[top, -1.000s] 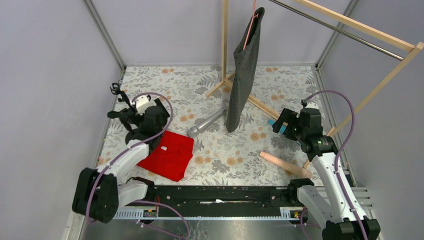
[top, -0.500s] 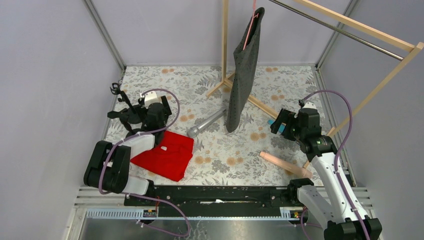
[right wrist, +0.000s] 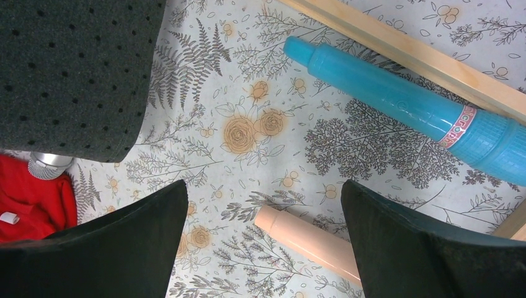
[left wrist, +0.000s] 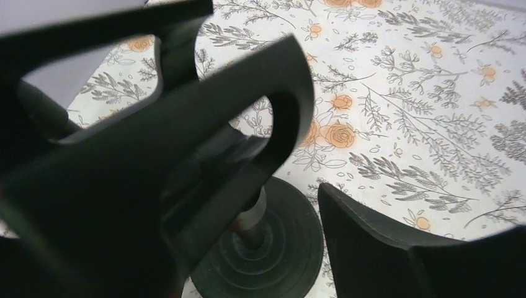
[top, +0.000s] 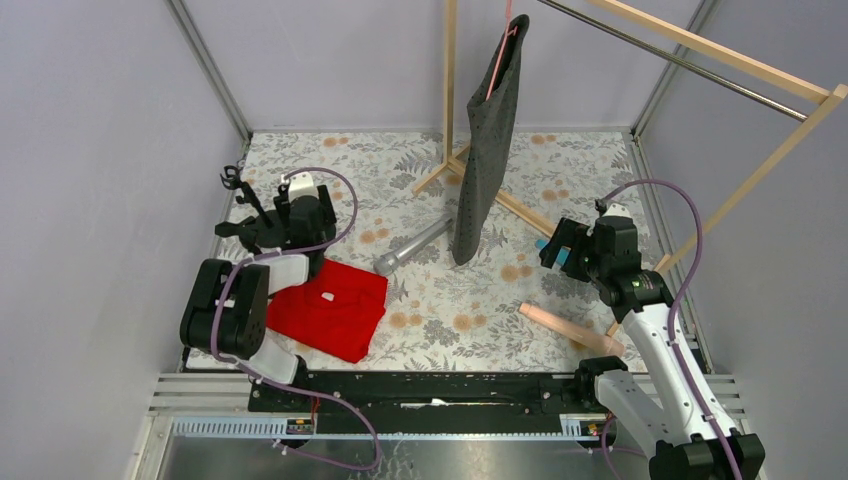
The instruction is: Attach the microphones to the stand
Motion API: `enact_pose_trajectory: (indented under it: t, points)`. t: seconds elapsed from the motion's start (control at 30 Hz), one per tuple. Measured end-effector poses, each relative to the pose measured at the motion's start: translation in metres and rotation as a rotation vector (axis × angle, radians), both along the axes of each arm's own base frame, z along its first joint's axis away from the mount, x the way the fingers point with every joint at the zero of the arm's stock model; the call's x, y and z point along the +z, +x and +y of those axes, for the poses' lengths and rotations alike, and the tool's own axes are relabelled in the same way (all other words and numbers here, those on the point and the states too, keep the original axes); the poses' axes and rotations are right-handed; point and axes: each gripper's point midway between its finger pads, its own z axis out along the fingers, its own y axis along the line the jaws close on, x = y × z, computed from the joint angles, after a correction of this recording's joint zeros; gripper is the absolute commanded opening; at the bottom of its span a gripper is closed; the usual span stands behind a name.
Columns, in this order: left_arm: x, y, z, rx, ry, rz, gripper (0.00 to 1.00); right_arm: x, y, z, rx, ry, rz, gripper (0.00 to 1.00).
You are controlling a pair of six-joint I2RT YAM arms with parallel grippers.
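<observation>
A black stand (top: 243, 205) with clips rises at the far left. Its round base (left wrist: 260, 254) and thin pole fill the left wrist view. My left gripper (top: 268, 225) reaches around that pole. One finger (left wrist: 372, 248) stands clear of the pole, and the other is hidden behind the stand's black arm. The silver-grey microphone (top: 410, 247) lies mid-table. The peach-pink microphone (top: 565, 326) lies near the right arm. My right gripper (right wrist: 263, 192) hovers open and empty over the peach handle (right wrist: 310, 239). The cyan-blue microphone (right wrist: 409, 105) lies beyond it, against the wooden base bar.
A red cloth (top: 335, 308) lies beside the left arm. A grey garment (top: 490, 150) hangs from the wooden rack (top: 760, 170), whose base bars (right wrist: 422, 62) run along the floor next to the cyan microphone. Grey walls close in both sides.
My left arm's elbow has swung back and its gripper has moved up against the stand, jaws narrowing. The right arm has hardly moved.
</observation>
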Motion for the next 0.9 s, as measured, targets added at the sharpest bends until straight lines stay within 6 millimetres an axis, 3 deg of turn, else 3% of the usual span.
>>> enact_pose_trajectory:
  t: [0.13, 0.33, 0.43, 0.57, 0.73, 0.9]
  points:
    - [-0.002, 0.009, 0.003, -0.006, 0.036, 0.006, 0.58, -0.001, 0.000, 0.001, 0.005, -0.001, 0.003, 1.00]
    - [-0.002, 0.027, 0.005, -0.016, 0.072, 0.013, 0.29, -0.001, -0.001, 0.002, 0.010, -0.002, 0.004, 1.00]
    - [0.000, 0.033, 0.003, -0.026, 0.087, 0.010, 0.23, -0.001, -0.001, 0.003, 0.010, -0.003, 0.006, 1.00]
    - [0.002, 0.036, 0.000, -0.050, 0.094, -0.001, 0.01, -0.002, -0.001, 0.002, 0.010, -0.003, 0.008, 1.00]
    - [0.005, 0.036, -0.008, -0.107, 0.101, -0.008, 0.00, -0.002, -0.001, 0.002, 0.010, -0.004, 0.007, 1.00]
    - [0.011, 0.020, -0.023, -0.193, 0.080, 0.000, 0.00, -0.002, -0.001, 0.003, 0.011, -0.004, 0.006, 1.00]
